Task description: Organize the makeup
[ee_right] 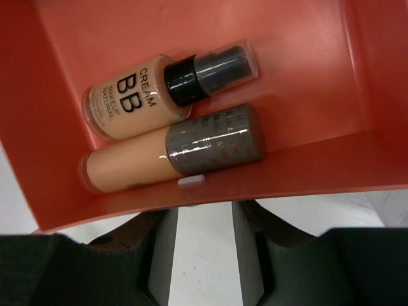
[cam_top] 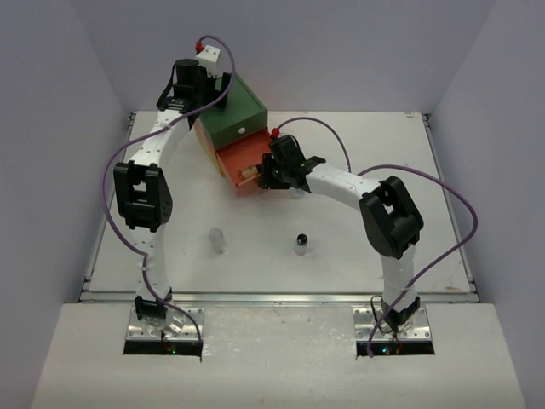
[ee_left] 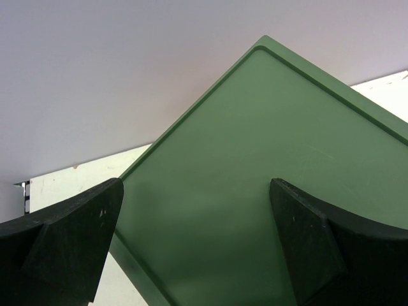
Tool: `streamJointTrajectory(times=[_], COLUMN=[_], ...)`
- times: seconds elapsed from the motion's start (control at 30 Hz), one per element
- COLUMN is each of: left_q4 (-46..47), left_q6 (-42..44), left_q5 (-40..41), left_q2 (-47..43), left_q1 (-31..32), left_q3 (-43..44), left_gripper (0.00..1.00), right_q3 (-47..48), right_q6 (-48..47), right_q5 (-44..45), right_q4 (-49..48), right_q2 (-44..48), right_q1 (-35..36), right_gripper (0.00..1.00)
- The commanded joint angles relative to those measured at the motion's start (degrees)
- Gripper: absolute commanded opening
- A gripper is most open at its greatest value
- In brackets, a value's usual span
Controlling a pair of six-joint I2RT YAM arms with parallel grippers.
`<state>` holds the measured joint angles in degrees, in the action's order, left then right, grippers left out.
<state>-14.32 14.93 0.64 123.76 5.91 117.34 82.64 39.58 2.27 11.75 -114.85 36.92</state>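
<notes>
An orange drawer [ee_right: 210, 38] stands pulled out of the drawer chest [cam_top: 234, 111]. Inside it lie two pieces of makeup: a tan BB cream bottle [ee_right: 131, 102] with a black collar and clear cap, and a tan tube [ee_right: 172, 156] with a grey cap. My right gripper [ee_right: 205, 207] sits at the drawer's front wall. Its jaws are a narrow gap apart, with bare table between them and the tips hidden under the wall. On the table stand a clear jar [cam_top: 218, 240] and a black-capped jar [cam_top: 301, 243]. My left gripper [ee_left: 196, 185] hangs wide open over the chest's green top [ee_left: 268, 166].
The chest stands at the back left of the white table [cam_top: 358, 256], with its green drawer shut above the orange one. The right arm [cam_top: 387, 213] bends across the right half of the table. Grey walls close in the back and both sides.
</notes>
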Motion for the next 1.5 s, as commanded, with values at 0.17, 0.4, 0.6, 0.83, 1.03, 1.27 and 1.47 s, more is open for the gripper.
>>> streamJointTrajectory(times=[0.17,0.4,0.6,0.83,1.03,1.27,1.47], left_q4=[-7.3,-6.1,-5.9,-5.9,-5.8,-5.5,-5.5], left_q6=[2.9,3.9,3.7,4.0,4.0,3.7,4.1], left_q5=[0.4,-2.3,-3.5,-3.6,-3.7,-3.5,-3.2], left_q2=[3.4,3.1,3.1,3.0,3.2,3.9,3.8], left_q1=[-0.1,-0.1,-0.1,-0.1,-0.1,-0.1,-0.1], left_q3=[-2.2,-3.8,-4.1,-4.9,-5.0,-4.2,-4.2], left_gripper=[1.00,1.00,1.00,1.00,1.00,1.00,1.00], right_q3=[10.1,17.8,21.0,22.0,13.5,2.7,5.2], right_q6=[-0.2,-1.6,-2.0,-0.4,5.9,31.1,32.9], right_q5=[0.7,1.4,4.6,3.8,2.6,-0.8,-0.1], right_q4=[-14.6,-20.6,-26.4,-30.4,-32.1,-35.6,-34.5], right_q2=[-5.3,-12.8,-18.0,-20.5,-16.6,-14.4,-16.7], right_q1=[-2.2,-3.2,-3.6,-4.0,-4.1,-4.2,-4.2], right_gripper=[0.38,0.39,0.39,0.39,0.39,0.39,0.40])
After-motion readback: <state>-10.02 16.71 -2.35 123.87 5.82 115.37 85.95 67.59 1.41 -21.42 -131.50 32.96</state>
